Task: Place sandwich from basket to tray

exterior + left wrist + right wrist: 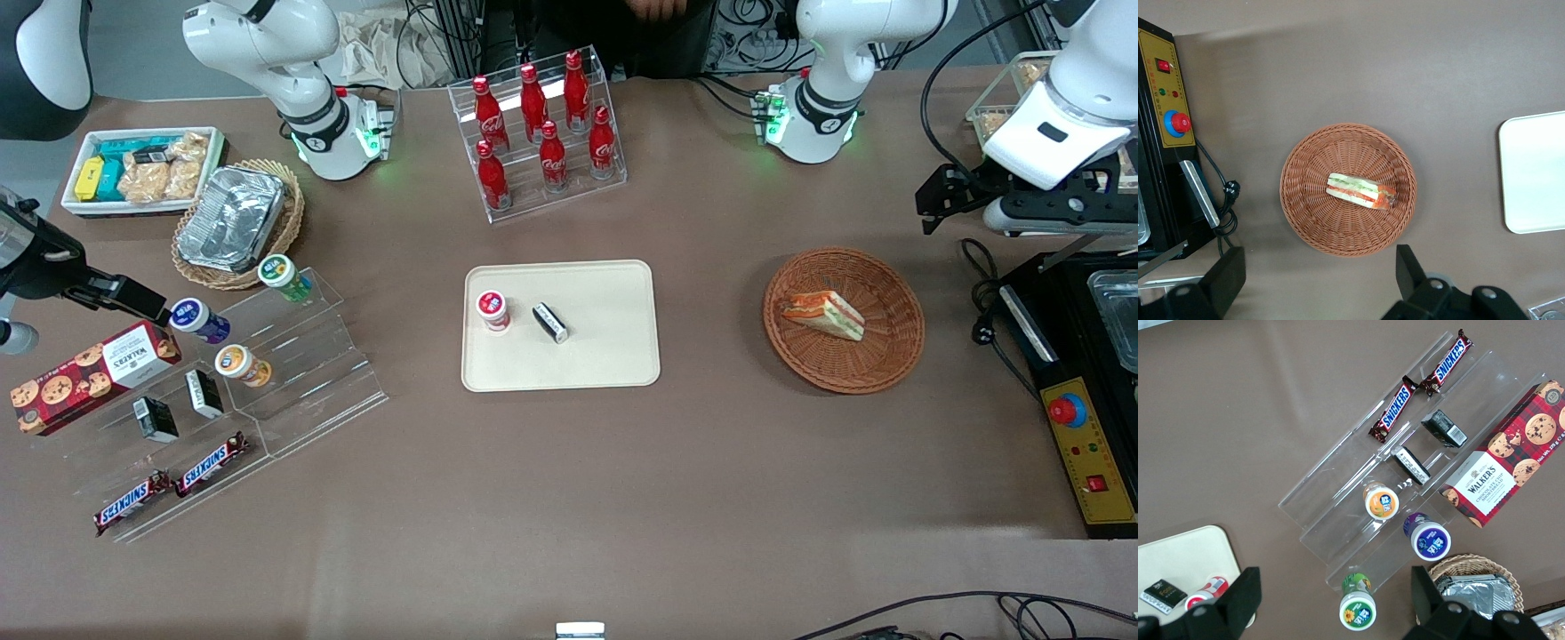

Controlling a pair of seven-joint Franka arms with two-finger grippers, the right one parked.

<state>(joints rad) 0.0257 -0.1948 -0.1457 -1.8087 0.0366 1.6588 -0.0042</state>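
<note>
Claw (1318, 280) hanging wide open and empty above the basket (893, 342).
Sandwich (822, 315) is lying inside the basket on the surface, well apart from the tray (613, 356) holding 2 small items.

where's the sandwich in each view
Front view: the sandwich lies in the basket, toward the working arm's end of the table.
Left wrist view: the sandwich lies in the basket, the open gripper above.
Right wrist view: not in it.
Shared landmark: the tray.
</note>
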